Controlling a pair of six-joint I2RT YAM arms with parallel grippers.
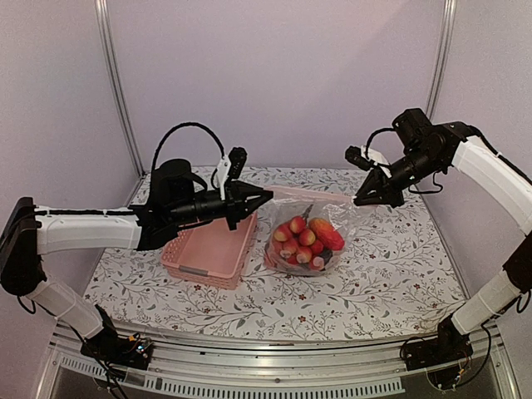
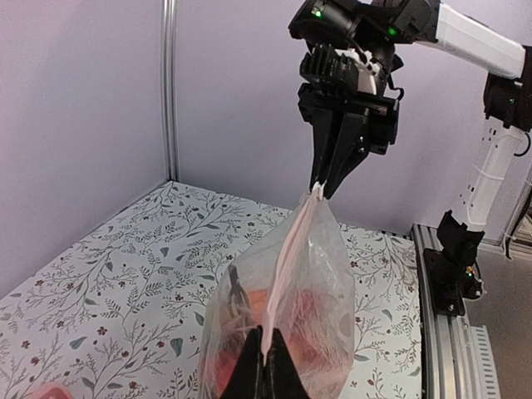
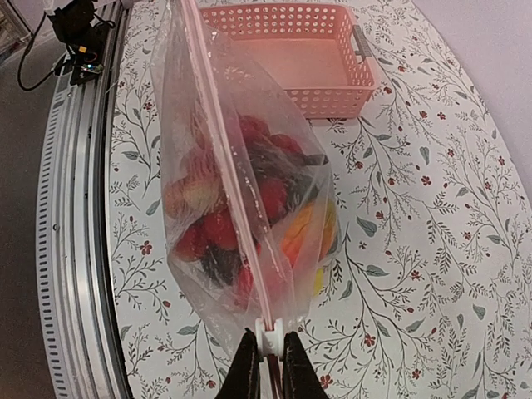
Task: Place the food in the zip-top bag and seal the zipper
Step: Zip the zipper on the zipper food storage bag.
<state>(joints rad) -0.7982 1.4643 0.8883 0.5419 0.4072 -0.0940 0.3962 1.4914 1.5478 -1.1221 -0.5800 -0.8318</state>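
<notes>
Left tool (image 1: 266, 196) clamped on zipper (image 3: 218, 141) end, right tool (image 1: 361, 199) pinching other end. Zipper taut between; food (image 1: 306, 239) inside zip-top bag (image 3: 176, 87) beside basket (image 1: 208, 249).

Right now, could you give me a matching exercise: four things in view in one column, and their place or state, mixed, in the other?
1. food
2. pink basket
3. zipper
4. left fingers

a. shut on one end of the zipper
b. inside the clear bag
c. empty, beside the bag
d. held straight along the bag's top

Pairs: 1-b, 2-c, 3-d, 4-a
</notes>
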